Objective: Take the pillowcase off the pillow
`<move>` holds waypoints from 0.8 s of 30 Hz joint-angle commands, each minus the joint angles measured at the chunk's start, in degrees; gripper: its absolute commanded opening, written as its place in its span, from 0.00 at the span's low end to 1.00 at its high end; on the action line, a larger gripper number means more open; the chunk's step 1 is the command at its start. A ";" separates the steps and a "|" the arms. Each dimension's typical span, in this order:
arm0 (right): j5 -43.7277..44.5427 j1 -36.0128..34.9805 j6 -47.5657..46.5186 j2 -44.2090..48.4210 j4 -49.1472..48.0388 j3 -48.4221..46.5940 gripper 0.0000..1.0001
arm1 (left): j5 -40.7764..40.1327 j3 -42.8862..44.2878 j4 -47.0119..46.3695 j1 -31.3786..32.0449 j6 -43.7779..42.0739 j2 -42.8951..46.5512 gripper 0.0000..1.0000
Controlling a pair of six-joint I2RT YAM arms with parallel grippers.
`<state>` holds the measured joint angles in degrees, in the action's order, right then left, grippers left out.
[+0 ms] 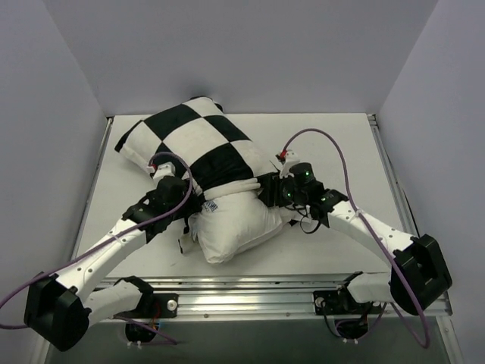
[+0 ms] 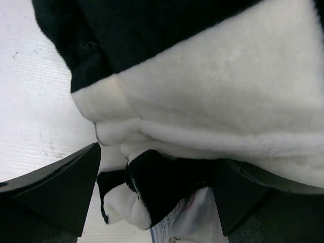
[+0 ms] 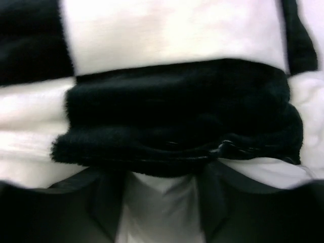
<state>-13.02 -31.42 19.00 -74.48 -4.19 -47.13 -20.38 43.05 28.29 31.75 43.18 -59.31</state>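
Left claw (image 2: 159, 167), spread open, straddles the bunched hem of the pillowcase (image 1: 193, 144) at the left edge of the pillow (image 1: 235, 227). Right claw (image 3: 161, 202), partly open, its motion unclear, sits at its right edge. Closing deep may pinch the pillow too, dragging both across the table (image 1: 326, 144).

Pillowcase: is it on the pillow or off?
Partly off. The pillowcase covers only the far part; the near end of the pillow sticks out bare.

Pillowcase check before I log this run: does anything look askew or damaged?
The pillowcase is bunched into a thick roll partway up the pillow, whose bare white near end bulges out. Both lie diagonally on the table. That fits a half-done removal; no tear shows.
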 commanded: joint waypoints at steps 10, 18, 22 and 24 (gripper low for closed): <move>-6.24 -24.03 11.85 7.06 -7.77 6.45 0.00 | 16.16 15.03 -21.88 -0.02 -7.93 -21.98 0.92; 2.83 -18.01 9.82 4.09 -6.79 4.60 0.00 | 12.30 25.15 -19.43 -1.07 -9.78 -26.03 0.93; 0.36 -12.70 9.74 -1.35 -11.37 3.46 0.00 | 11.24 29.63 -15.12 -4.84 -10.48 -25.16 0.96; 0.80 -12.70 8.86 -4.08 -11.37 -0.23 0.00 | 9.40 31.39 -11.43 -6.69 -10.05 -23.15 0.98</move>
<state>-10.22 -45.32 30.50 -73.87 -13.17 -43.42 -12.69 70.41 15.68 27.46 32.75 -86.15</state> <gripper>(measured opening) 0.072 0.971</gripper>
